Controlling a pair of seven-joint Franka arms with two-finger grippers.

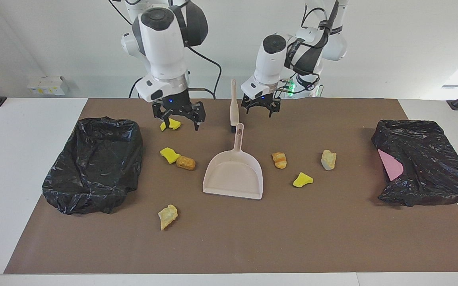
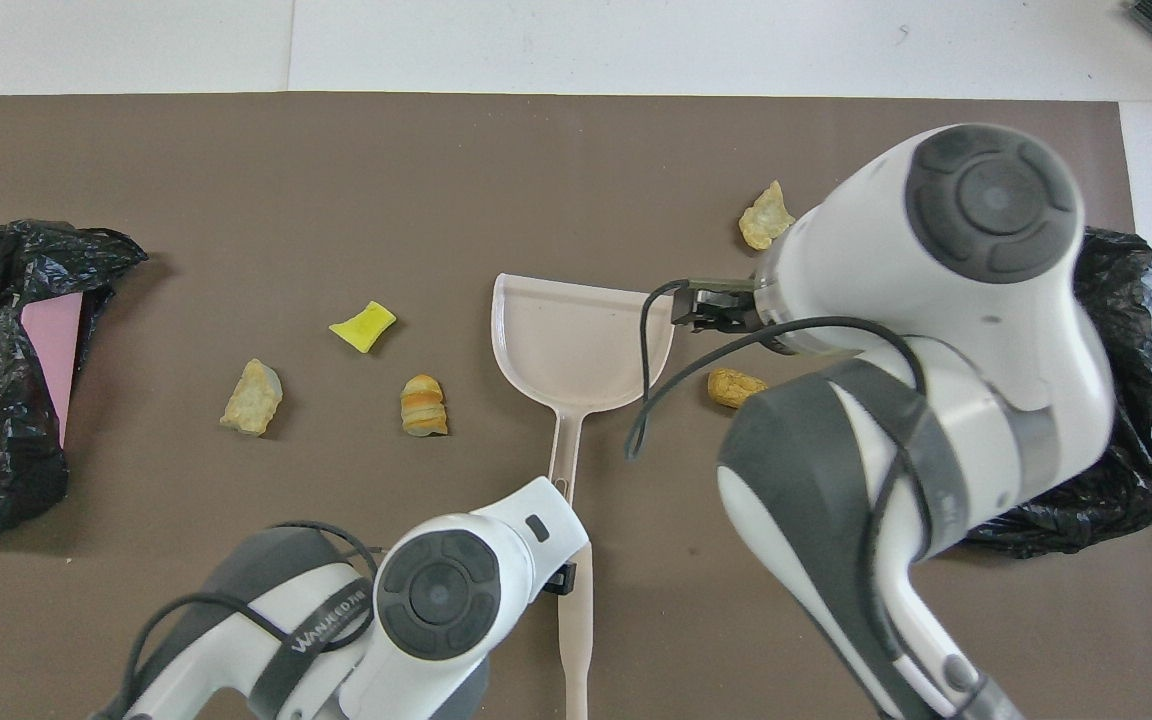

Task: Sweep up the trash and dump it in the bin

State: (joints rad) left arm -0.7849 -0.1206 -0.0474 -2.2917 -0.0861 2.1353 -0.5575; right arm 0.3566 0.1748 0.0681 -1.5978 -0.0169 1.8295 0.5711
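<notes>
While both arms hang over the robots' edge of the mat, take the table from the right arm's end. First comes a black bin (image 1: 94, 167), mouth up, nothing visible inside. Next, the right gripper (image 1: 180, 124), fingers spread wide and holding nothing, poised by the dustpan's right edge.

The trash is scattered all over the mat, seven pieces, none collected. Farther out from one yellow chunk, a second yellow chunk (image 1: 169, 155) touches a bread lump (image 1: 185, 163), and a pale lump (image 1: 167, 216) lies farthest from the robots.

Centre table: the brush (image 1: 234, 105) lies flat, its dark head just short of the dustpan (image 1: 233, 174) handle, and the pan's mouth points away from the robots. Just beside the brush hangs the left gripper (image 1: 261, 112), fingers spread too, empty.

Toward the left arm's end lie a striped roll (image 1: 280, 160), a third yellow chunk (image 1: 302, 180) and a grey lump (image 1: 328, 159). Last comes a second bin (image 1: 424, 167), with something pink (image 1: 390, 165) showing in it.

My read is that these pieces are light and soft. The sponge bits will likely skid or hop ahead of the bristles, and the rounder lumps may roll, so short, low strokes look safest. Don't pinch the pieces themselves. Take the brush by its slim handle and the pan by its handle, both rigid plastic and possibly slick.
</notes>
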